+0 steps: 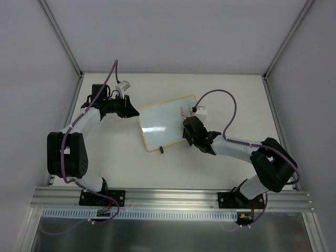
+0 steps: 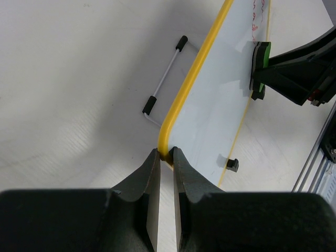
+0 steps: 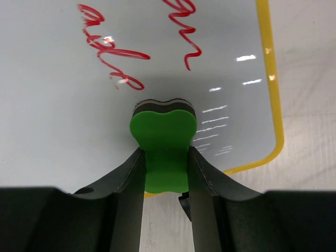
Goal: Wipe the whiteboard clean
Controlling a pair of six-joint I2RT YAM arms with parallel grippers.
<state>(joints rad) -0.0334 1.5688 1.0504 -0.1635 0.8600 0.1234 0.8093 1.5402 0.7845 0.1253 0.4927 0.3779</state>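
Observation:
The whiteboard (image 1: 165, 126) lies slanted mid-table, white with a yellow frame (image 3: 273, 89). Red handwriting (image 3: 113, 52) sits near its far right corner (image 1: 185, 111). My left gripper (image 1: 135, 112) is shut on the frame's left corner; the left wrist view shows both fingertips (image 2: 166, 153) pinching the yellow rim (image 2: 195, 68). My right gripper (image 3: 165, 157) is shut on a green eraser (image 3: 163, 131), whose dark felt face presses on the board just below the writing. From the left wrist the eraser (image 2: 261, 60) appears as a green-and-black block against the board.
A wire stand with two black feet (image 2: 165, 73) sticks out behind the board's far edge. A small black foot (image 1: 161, 149) shows at its near edge. An aluminium rail (image 1: 173, 197) runs along the table's near edge, and white walls enclose the other sides.

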